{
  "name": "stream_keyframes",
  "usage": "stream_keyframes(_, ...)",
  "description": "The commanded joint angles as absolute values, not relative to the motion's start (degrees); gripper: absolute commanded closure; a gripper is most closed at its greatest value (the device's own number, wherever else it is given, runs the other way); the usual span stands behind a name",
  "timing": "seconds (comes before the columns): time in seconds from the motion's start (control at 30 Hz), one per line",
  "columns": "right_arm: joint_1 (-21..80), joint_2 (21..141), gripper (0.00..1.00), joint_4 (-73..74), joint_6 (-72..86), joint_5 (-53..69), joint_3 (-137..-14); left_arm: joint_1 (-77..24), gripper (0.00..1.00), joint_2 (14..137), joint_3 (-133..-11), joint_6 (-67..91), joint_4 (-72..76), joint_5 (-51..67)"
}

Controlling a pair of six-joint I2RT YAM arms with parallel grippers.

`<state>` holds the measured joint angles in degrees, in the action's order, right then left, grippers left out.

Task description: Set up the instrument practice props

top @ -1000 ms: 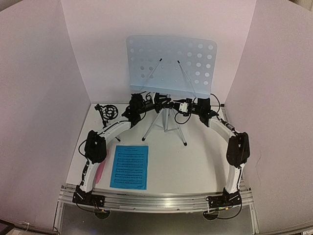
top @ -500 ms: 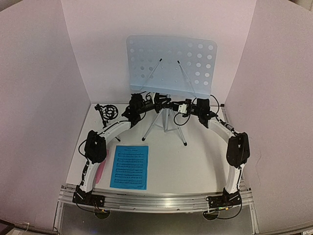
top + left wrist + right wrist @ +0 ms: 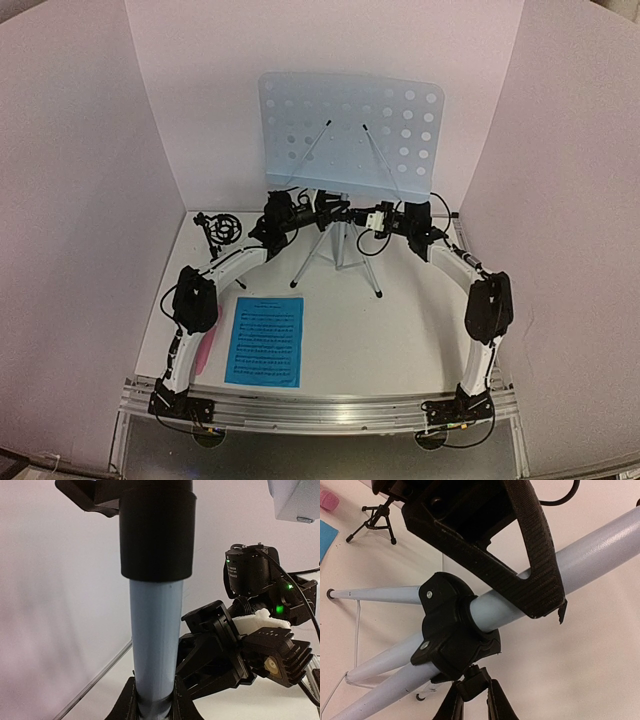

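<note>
The left hand point(image 3: 152, 707) was clamped on the pale-blue pole point(image 3: 152, 630) of the music stand point(image 3: 350, 125). The right hand point(image 3: 472, 700) was closed on a small black knob point(image 3: 472, 680) under the pole's black collar point(image 3: 450, 625). The stand stood at the back of the table point(image 3: 400, 330). A black mic stand point(image 3: 220, 228) stood to its left. Nearer the arm bases, on the left, lay a blue sheet-music page point(image 3: 265, 342) and, just beside it, a pink microphone point(image 3: 204, 352).

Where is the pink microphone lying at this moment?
In the top view, the pink microphone lies at the near left, beside the left arm and just left of the blue sheet-music page.
</note>
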<state>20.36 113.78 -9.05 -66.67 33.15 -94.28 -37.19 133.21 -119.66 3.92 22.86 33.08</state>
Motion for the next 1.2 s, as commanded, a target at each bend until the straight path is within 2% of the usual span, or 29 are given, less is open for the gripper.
stream_keyframes(0.0, 22.1, 113.3, 0.86, -3.7, -65.7, 37.1, -97.1, -37.1, 1.0, 129.9, -120.7, 2.6, 19.6, 34.0)
stream_keyframes(0.17, 22.1, 117.6, 0.99, 6.6, -64.0, 39.7, -104.3, -37.1, 1.0, 129.9, -120.5, 2.0, 19.8, 33.9)
stream_keyframes(0.43, 20.7, 120.8, 1.0, 28.4, -55.2, 54.5, -111.9, -37.2, 1.0, 129.6, -119.3, -0.5, 20.2, 32.7)
stream_keyframes(0.57, 20.4, 121.4, 1.0, 29.8, -47.7, 61.4, -113.0, -37.2, 1.0, 129.7, -119.3, -1.9, 19.6, 32.9)
stream_keyframes(1.0, 20.5, 126.7, 1.0, 29.7, -20.4, 71.2, -119.8, -37.2, 1.0, 131.5, -122.9, -3.1, 15.8, 32.3)
stream_keyframes(1.17, 20.9, 124.5, 1.0, 29.5, -20.0, 68.9, -116.3, -37.2, 1.0, 131.2, -122.5, -3.0, 15.2, 31.8)
